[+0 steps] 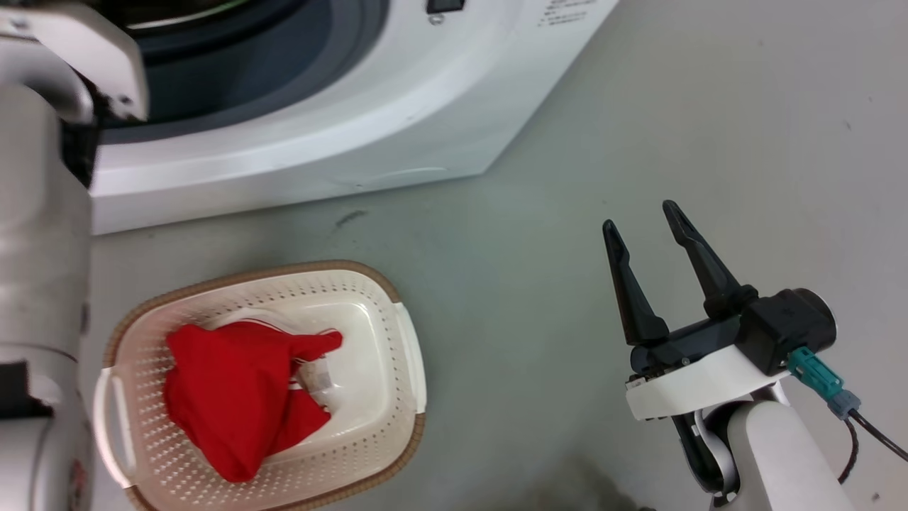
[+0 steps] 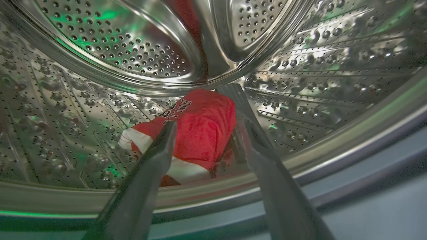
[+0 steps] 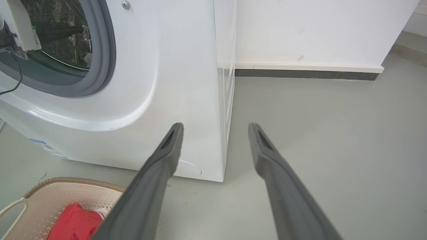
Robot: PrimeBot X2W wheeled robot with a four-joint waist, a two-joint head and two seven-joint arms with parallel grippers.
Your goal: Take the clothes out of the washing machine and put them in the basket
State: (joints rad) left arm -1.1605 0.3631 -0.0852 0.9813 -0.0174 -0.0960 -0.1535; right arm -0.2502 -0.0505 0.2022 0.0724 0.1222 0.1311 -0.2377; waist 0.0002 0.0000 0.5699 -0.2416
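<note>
Two red garments by my count: a jersey (image 2: 200, 133) with black lettering and white trim lying low in the steel drum (image 2: 116, 50) of the washing machine (image 1: 319, 121), and a second red piece (image 1: 227, 397) already heaped in the basket (image 1: 408, 355) on the floor (image 1: 532, 248) just in front of the machine. There is one basket, one machine and two arms with two fingers each. The left fingers (image 2: 150, 173) are spread inside the drum, framing the jersey on either side and pinching nothing. I cannot tell from the wrist view whether their tips reach the cloth. The right fingers (image 1: 631, 298) are also spread and empty, hanging over bare floor well apart from the basket. My worries are these. If I close too shallow, I will catch air, or only the white trim, and a thin fold would likely slip out on the way. The raised paddle (image 2: 238, 100) sits just beside the jersey (awkwardly close to one finger), so I could clip it or snag the cloth there. Dragging the cloth over the drum's lip (image 2: 333, 150) could pull it free onto the floor short of the basket.
</note>
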